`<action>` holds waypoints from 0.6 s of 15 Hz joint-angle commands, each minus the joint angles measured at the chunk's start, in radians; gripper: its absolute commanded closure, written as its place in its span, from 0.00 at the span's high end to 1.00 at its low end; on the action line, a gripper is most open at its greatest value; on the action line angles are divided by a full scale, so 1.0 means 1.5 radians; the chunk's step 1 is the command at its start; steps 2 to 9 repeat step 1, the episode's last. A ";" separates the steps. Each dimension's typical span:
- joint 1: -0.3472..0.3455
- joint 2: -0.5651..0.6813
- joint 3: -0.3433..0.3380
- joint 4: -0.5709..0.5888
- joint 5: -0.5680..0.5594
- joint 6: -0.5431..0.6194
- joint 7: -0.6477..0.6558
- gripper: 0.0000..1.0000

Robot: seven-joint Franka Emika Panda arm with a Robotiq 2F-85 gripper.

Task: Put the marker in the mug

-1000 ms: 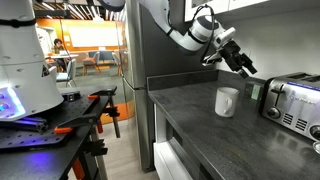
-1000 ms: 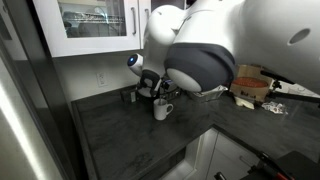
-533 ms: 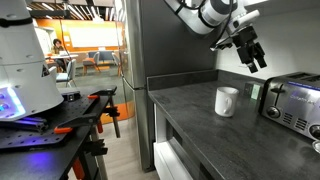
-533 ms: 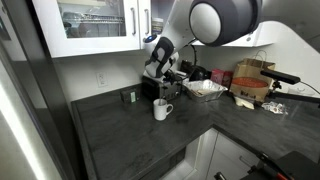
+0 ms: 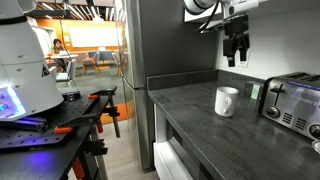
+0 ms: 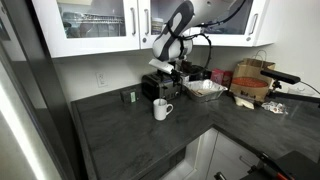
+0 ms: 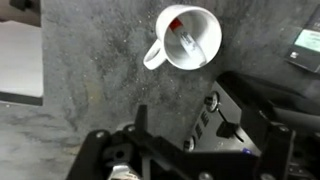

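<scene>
Lying slantwise inside the plain white cylindrical ceramic mug (image 7: 161, 38): the thin white-barrelled marker with the red-orange cap end (image 7: 186, 37), cap end against the wall on the handle side, plain in the wrist view. Standing upright on the dark grey stone worktop (image 7: 90, 70), that mug, with the boxy chrome toaster (image 5: 290, 100) just beside it.

High above the mug, well apart from it, hangs the black Robotiq gripper (image 5: 237, 55), jaws apart and holding nothing.

By the look of it, placing done and only the retreat left. To do that well: keep the jaws apart, pull away straight up from the mug rather than sweeping sideways at low height, stay clear of the toaster beside the mug, and check from above the mug that the marker rests fully inside before stopping.
</scene>
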 commanded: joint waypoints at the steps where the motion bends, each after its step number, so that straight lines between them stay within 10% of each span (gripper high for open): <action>1: -0.071 -0.067 0.080 -0.064 0.105 -0.064 -0.092 1.00; 9: -0.071 -0.067 0.080 -0.064 0.105 -0.064 -0.092 1.00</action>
